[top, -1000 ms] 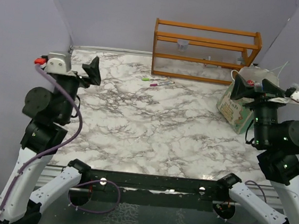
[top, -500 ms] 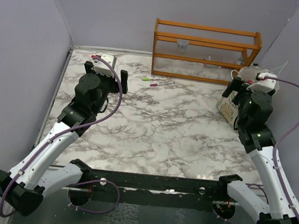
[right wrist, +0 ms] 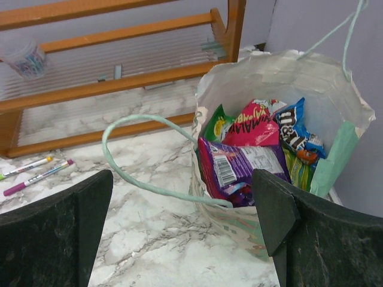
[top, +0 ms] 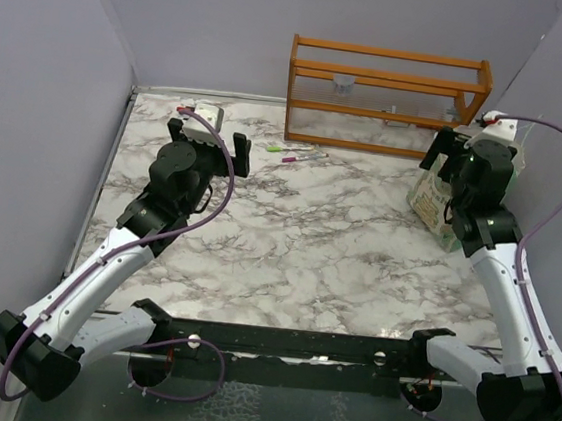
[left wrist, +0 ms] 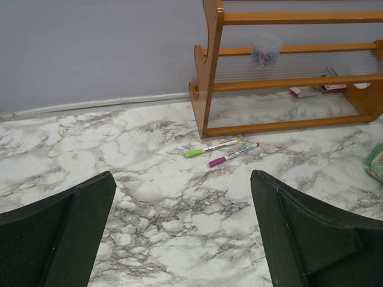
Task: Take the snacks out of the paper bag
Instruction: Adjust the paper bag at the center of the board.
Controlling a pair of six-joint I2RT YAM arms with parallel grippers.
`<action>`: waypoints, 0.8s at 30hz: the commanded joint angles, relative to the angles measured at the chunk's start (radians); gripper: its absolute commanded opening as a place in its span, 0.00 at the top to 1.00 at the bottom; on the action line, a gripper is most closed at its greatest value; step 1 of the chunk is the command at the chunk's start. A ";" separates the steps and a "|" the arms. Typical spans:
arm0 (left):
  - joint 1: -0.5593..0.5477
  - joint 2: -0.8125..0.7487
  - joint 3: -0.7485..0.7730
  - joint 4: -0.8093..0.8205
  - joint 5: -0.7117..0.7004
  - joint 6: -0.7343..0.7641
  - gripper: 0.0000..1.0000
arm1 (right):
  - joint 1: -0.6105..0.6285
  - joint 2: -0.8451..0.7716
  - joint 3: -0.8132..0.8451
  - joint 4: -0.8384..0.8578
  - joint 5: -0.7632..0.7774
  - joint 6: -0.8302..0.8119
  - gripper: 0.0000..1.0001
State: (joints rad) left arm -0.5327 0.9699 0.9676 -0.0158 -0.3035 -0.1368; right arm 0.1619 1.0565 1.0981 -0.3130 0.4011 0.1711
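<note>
The paper bag (right wrist: 311, 78) stands open at the table's right edge, and my right arm hides most of it in the top view (top: 428, 201). Inside lie the snacks: a purple packet (right wrist: 239, 164), a pink-red one (right wrist: 257, 125), a blue one (right wrist: 296, 128), a green one (right wrist: 216, 125) and a green-yellow one (right wrist: 299, 170). One string handle (right wrist: 137, 173) droops over the marble. My right gripper (right wrist: 182, 179) is open and empty, just in front of and above the bag's mouth (top: 473, 150). My left gripper (left wrist: 182, 179) is open and empty over bare marble at the back left (top: 213, 138).
An orange wooden rack (top: 387, 99) stands against the back wall, with a small cup (left wrist: 265, 51) on its shelf. A green pen and a pink pen (left wrist: 221, 152) lie in front of it. Grey walls close in on the left, the back and the right.
Both arms have unfolded and reached towards the back. My right gripper has moved down to the bag's mouth. My left gripper has moved right, towards the pens.
</note>
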 commanded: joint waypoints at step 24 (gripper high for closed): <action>-0.011 0.001 -0.022 0.065 0.022 -0.078 0.01 | -0.011 0.257 0.304 -0.202 -0.279 -0.111 0.45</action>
State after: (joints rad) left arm -0.5388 0.9691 0.9524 0.0181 -0.3019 -0.1982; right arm 0.1555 1.2877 1.3560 -0.5106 0.1921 0.0898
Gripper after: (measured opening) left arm 0.991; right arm 0.622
